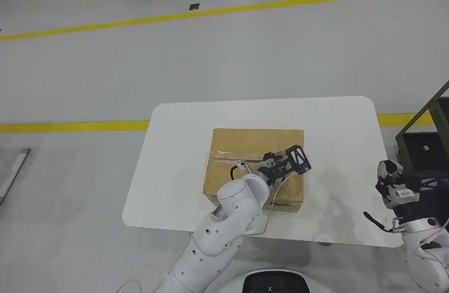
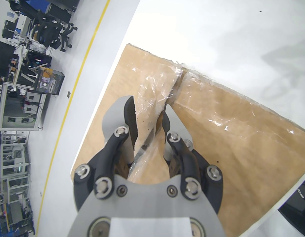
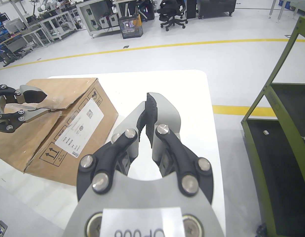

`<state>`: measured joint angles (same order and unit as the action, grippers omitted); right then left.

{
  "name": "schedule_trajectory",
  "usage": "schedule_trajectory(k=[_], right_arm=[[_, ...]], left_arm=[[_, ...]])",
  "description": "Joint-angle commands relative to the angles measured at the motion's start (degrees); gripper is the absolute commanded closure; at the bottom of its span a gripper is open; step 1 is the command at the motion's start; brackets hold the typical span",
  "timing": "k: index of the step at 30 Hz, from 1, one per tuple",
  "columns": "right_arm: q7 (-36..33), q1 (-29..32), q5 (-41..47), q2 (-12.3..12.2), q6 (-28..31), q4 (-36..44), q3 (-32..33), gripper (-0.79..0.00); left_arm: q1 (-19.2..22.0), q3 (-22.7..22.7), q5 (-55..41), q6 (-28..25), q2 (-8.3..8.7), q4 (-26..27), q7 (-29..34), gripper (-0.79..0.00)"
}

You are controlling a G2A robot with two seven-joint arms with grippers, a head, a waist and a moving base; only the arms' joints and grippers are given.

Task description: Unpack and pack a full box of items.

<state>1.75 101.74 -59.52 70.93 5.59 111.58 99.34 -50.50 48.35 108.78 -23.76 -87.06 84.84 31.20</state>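
A taped brown cardboard box stands in the middle of the white table. My left gripper is over the box's right end. In the left wrist view its fingers straddle a raised, tape-covered flap edge along the box's centre seam, not yet closed on it. The right wrist view shows that gripper with its fingers apart at the seam of the box. My right gripper hangs at the table's right edge, away from the box, shut with nothing in it.
A green metal cart stands just right of the table, its dark shelves close to my right arm. Bare table top lies between the box and my right gripper. Yellow floor lines run behind the table.
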Motion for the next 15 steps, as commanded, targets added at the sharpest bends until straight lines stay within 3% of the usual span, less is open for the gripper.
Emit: schedule_trajectory(k=[1,5,15], right_arm=[[-0.1,0.0,0.0,0.0,-0.1,0.0,0.0,0.000],[-0.1,0.0,0.0,0.1,-0.1,0.1,0.1,0.000],[-0.3,-0.3,-0.2,0.2,-0.1,-0.1,0.0,0.000]], left_arm=[[0.0,-0.1,0.3,0.0,-0.06,-0.3,0.0,-0.188],[0.2,-0.2,0.7,-0.2,-0.18,-0.6,-0.1,-0.280],[0.5,-0.2,1.7,-0.6,-0.41,-1.0,-0.6,-0.169]])
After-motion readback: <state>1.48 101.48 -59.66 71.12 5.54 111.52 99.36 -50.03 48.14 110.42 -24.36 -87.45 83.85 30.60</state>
